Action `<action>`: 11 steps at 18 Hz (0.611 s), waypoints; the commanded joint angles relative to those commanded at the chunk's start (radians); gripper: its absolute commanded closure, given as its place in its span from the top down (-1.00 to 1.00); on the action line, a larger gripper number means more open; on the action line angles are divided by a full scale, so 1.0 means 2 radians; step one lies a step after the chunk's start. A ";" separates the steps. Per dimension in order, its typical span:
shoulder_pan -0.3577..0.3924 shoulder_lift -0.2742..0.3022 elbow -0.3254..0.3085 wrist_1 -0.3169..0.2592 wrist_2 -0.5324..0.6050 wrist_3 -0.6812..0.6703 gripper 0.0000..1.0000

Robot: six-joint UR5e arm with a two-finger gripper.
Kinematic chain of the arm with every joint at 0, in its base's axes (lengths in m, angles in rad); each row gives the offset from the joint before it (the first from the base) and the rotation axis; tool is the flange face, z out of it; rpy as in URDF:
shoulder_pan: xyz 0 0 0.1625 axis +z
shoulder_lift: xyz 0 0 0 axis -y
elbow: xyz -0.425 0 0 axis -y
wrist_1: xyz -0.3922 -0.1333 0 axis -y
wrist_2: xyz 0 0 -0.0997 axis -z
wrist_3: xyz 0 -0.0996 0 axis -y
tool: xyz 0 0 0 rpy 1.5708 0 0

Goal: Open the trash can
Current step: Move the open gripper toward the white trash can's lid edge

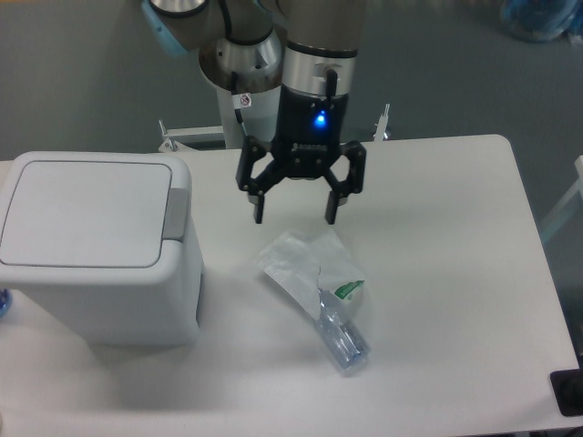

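Gripper [295, 219] spread wide, above table [437, 228] mid-rear, just behind wrapper [314, 282]. Bare tabletop to right. Bin [96, 246] to left, lid shut.

the trash can [96, 246] is sitting at the table's [455, 273] left edge, the wrapper [314, 282] is lying right of it, and the gripper [294, 206] is hanging just behind the wrapper.
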 joint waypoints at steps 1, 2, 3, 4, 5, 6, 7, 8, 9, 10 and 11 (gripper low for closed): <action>0.000 0.004 -0.005 0.000 -0.001 0.001 1.00; -0.001 0.005 -0.007 0.000 -0.002 0.001 1.00; -0.006 0.005 -0.007 0.000 -0.002 0.001 1.00; -0.011 0.005 -0.008 0.000 -0.002 0.001 1.00; -0.012 0.005 -0.008 0.000 -0.002 0.000 1.00; -0.013 0.005 -0.008 0.000 -0.002 0.000 1.00; -0.015 0.005 -0.009 0.000 -0.003 0.000 1.00; -0.017 0.005 -0.009 0.000 -0.005 0.000 1.00; -0.017 0.005 -0.009 0.000 -0.005 -0.001 1.00; -0.018 0.005 -0.010 0.000 -0.006 -0.001 1.00; -0.018 0.004 -0.010 0.000 -0.006 -0.002 1.00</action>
